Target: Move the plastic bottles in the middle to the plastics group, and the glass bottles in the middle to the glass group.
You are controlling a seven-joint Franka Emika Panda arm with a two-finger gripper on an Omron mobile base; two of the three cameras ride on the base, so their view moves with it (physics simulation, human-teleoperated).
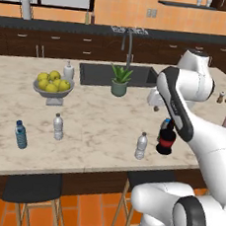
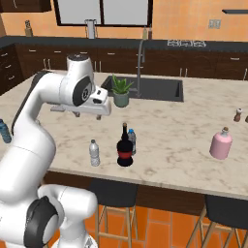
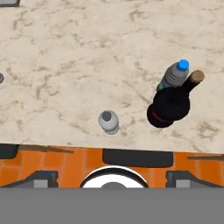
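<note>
The tool (image 2: 99,116) hangs above the marble table (image 1: 99,118), well clear of every bottle, with its fingers spread wide and nothing between them.

Near the front edge of the table, about midway along it, stand the three bottles of the middle cluster. The clear water bottle (image 1: 141,146) with a white cap stands upright on its own, a little apart from the other two. The dark cola bottle (image 2: 125,147) with a red label band stands upright beside it, and the bottle with a blue cap (image 3: 176,73) stands just behind the cola bottle, toward the sink (image 1: 117,74), so close that the two seem to touch.

Toward the left end of the table stands the plastics group: another clear water bottle (image 1: 58,126) and a blue bottle (image 1: 20,134), both upright and near the front edge.

At the right end stands the pink bottle (image 2: 221,143), upright, with two small shakers (image 1: 224,97) further back.

A bowl of lemons (image 1: 53,86) and a potted plant (image 1: 120,80) sit further back on the table, near the sink.
</note>
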